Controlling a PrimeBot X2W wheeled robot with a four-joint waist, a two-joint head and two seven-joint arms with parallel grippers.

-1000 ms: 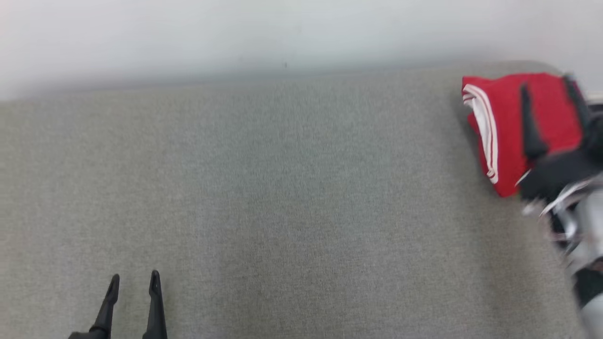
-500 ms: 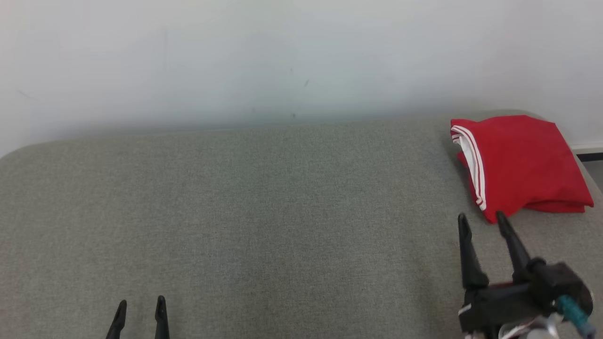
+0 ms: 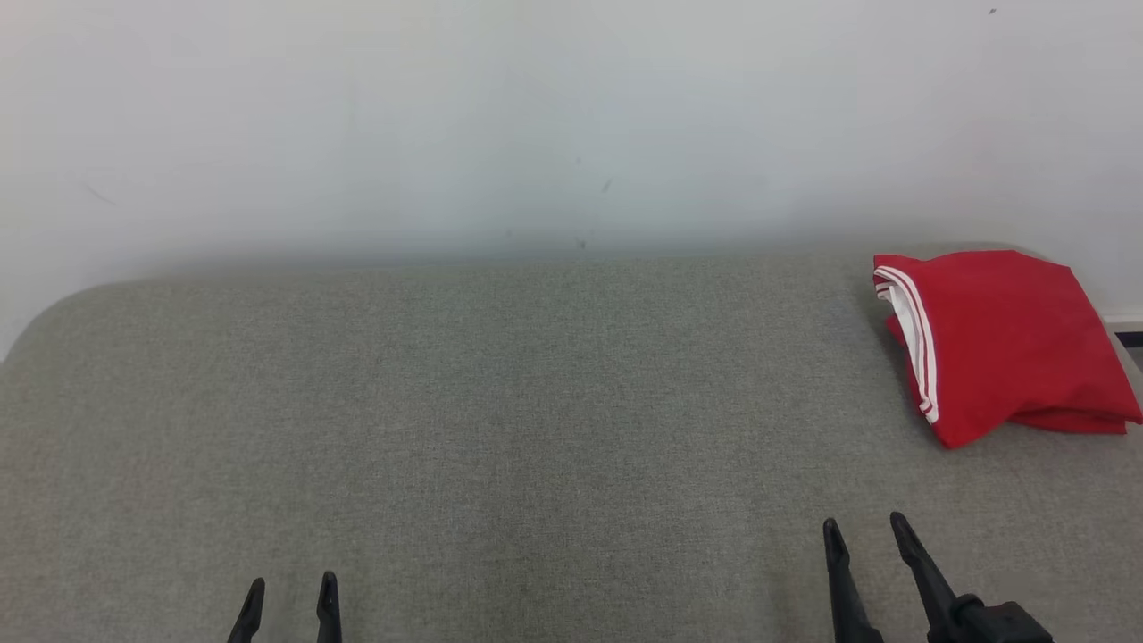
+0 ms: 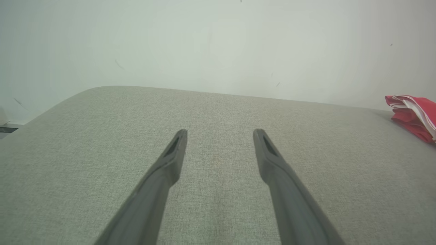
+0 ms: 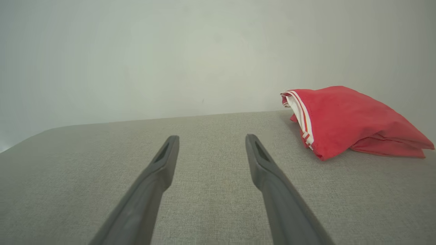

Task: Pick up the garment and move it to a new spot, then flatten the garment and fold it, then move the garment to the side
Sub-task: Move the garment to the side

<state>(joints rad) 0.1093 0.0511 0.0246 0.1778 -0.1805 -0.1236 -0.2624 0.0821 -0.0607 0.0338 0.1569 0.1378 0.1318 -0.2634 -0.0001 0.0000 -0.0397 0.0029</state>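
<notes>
The garment (image 3: 996,339) is a red folded bundle with white stripes along one edge, lying at the far right of the grey padded surface (image 3: 536,429). It also appears at the right edge of the left wrist view (image 4: 414,115) and at the right in the right wrist view (image 5: 344,120). My right gripper (image 3: 864,529) is open at the lower right, well short of the garment, with nothing between its fingers (image 5: 211,137). My left gripper (image 3: 290,585) is open at the lower left, far from the garment, its fingers (image 4: 219,131) over bare fabric.
A pale wall (image 3: 536,116) rises directly behind the padded surface. The surface has rounded far corners at left (image 3: 54,308) and right, and the garment lies close to its right edge.
The head camera has tilted up, so more wall shows. My right gripper has drawn back from over the garment toward the near right; the garment stays folded where it lies.
</notes>
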